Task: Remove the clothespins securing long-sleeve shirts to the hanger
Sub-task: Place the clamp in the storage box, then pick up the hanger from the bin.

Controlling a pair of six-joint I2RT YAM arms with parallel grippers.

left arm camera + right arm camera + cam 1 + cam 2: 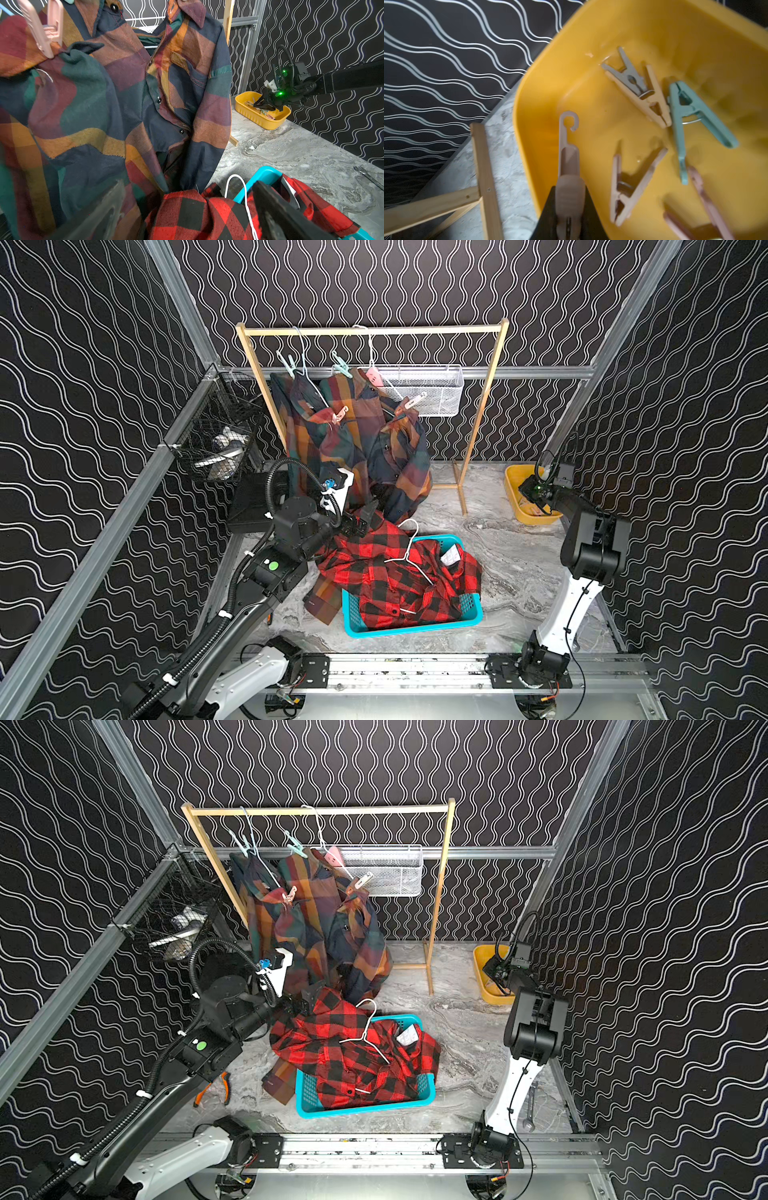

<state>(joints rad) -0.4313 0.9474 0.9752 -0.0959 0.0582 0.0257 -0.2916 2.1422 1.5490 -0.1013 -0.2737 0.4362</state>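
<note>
Right claw: clamped on pink peg over yellow tray, lower centre
Left claw: jaws apart, empty
Risk: peg could be lost outside tray if released near its edge

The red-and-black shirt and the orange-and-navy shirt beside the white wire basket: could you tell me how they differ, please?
The red-and-black shirt lies crumpled over the teal basket; the orange-and-navy shirt hangs from the wooden rack. A loose white hanger lies on the red one, no pegs visible; the other is still pinned, with a cream clothespin at its shoulder. Both are checked shirts.
</note>
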